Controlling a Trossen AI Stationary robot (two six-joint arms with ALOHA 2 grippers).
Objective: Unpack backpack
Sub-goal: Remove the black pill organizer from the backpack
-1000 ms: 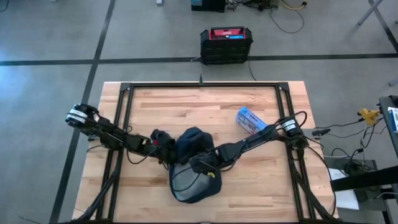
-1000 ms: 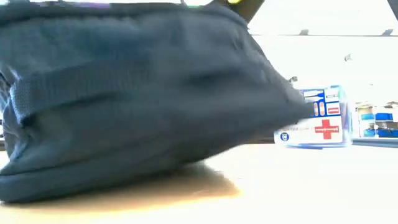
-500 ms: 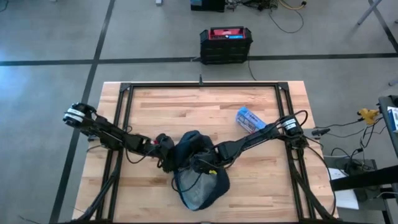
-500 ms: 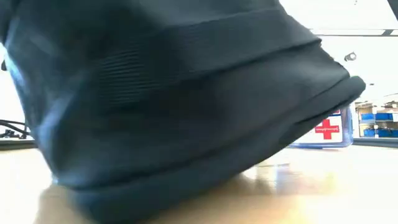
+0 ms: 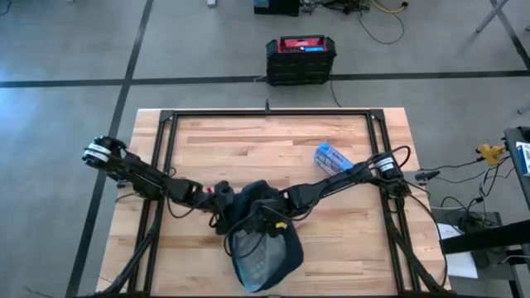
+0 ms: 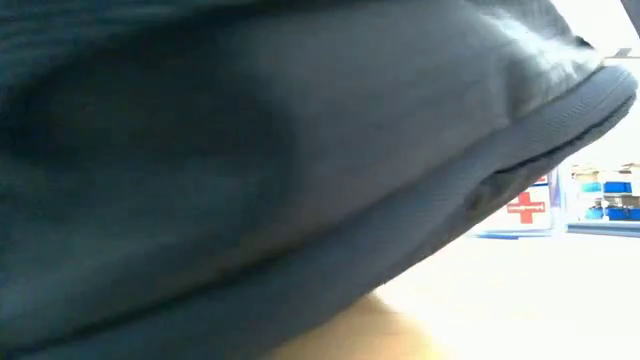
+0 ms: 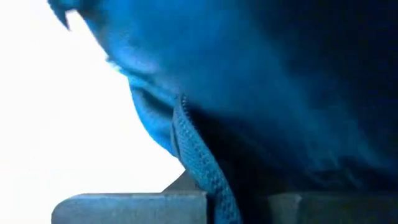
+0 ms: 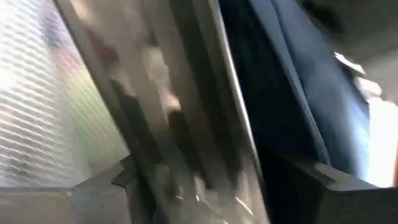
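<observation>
Backpack (image 5: 261, 240) slid nearer, left pincer (image 5: 217, 209) clamping it, red-cross box (image 6: 528, 208) behind.

A lab or workshop: taped concrete floor (image 5: 66, 50), loose cables (image 5: 377, 21), a black equipment box (image 5: 301, 60), and a butcher-block table (image 5: 248, 141) on a metal frame

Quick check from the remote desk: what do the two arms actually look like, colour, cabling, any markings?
Both are slim, dark, jointed arms with black cables looped along them. The left arm has a pale silver-white collar near its base and a red patch by its wrist. The right arm has a similar pale band near its base and a small yellow tag by its gripper. In the wrist views the fingers look flat and grey.
</observation>
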